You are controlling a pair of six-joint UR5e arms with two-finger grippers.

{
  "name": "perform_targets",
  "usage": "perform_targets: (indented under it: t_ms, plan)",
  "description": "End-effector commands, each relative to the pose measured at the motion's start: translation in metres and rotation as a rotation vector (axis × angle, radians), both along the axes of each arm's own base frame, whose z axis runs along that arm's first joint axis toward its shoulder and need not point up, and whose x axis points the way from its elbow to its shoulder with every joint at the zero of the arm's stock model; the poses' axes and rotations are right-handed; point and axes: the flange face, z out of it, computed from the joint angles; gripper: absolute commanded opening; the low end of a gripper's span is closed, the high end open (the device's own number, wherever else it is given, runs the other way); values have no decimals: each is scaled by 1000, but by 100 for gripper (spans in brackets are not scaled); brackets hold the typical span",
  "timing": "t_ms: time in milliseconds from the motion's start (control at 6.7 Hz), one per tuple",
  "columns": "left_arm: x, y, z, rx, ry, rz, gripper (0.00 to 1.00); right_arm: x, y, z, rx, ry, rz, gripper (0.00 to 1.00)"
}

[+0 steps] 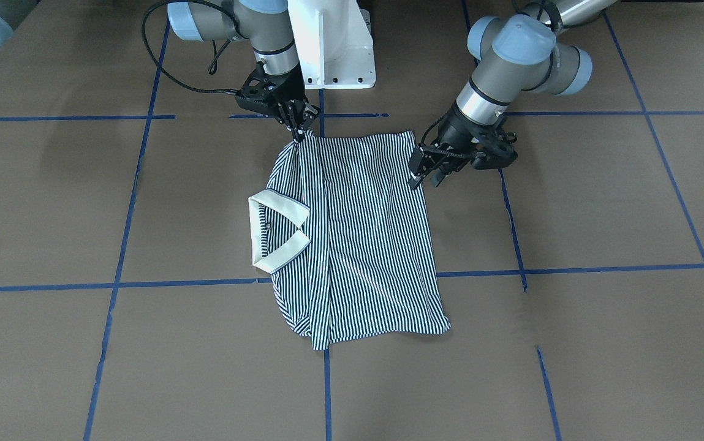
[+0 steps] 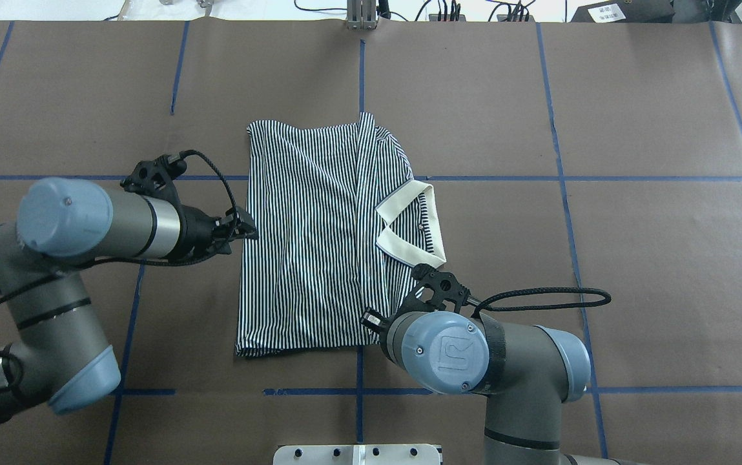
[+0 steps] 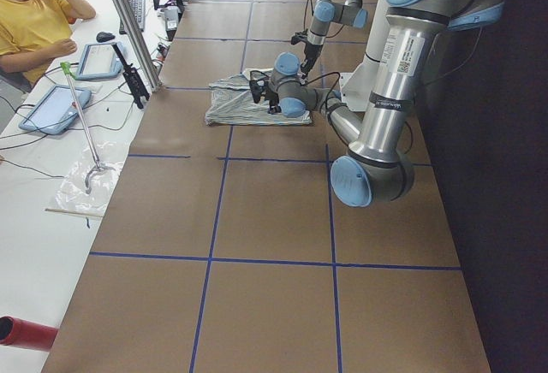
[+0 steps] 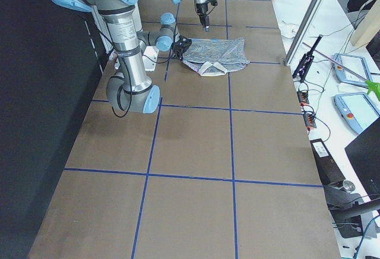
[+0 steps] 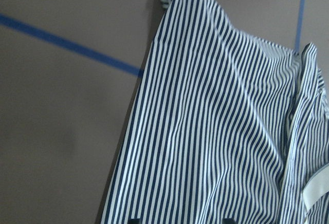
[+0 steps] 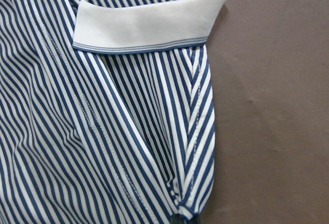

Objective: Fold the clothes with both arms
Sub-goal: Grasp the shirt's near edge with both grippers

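The striped polo shirt (image 1: 364, 245) lies folded on the brown table, its cream collar (image 1: 278, 233) toward the robot's right. It also shows in the overhead view (image 2: 306, 245). My right gripper (image 1: 298, 127) is shut on the shirt's near corner by the shoulder, which peaks up slightly toward it; the right wrist view shows that shoulder fold (image 6: 187, 203) and the collar (image 6: 149, 23). In the overhead view the right wrist hides only part of this gripper. My left gripper (image 1: 425, 176) is open at the shirt's hem-side edge (image 2: 245, 229), with nothing between its tips.
The white pedestal base (image 1: 336, 43) stands behind the shirt. Blue tape lines (image 1: 327, 392) grid the brown table cover. An operator in yellow (image 3: 34, 14) sits beyond the far edge beside tablets (image 3: 56, 108) and cables.
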Motion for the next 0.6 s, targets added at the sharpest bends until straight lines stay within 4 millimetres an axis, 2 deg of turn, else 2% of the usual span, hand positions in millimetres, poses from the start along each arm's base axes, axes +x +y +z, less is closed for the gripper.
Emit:
perform_targets:
  t_ms: [0, 149, 447]
  plan:
    - [17, 72, 20, -121, -17, -7, 62, 2, -3, 0, 2, -1, 5, 0]
    - [33, 97, 25, -148, -25, 20, 61, 4, -3, -2, 3, -6, 6, 0]
    - [49, 109, 25, -158, -65, 26, 58, 4, -3, -2, 3, -6, 6, 0]
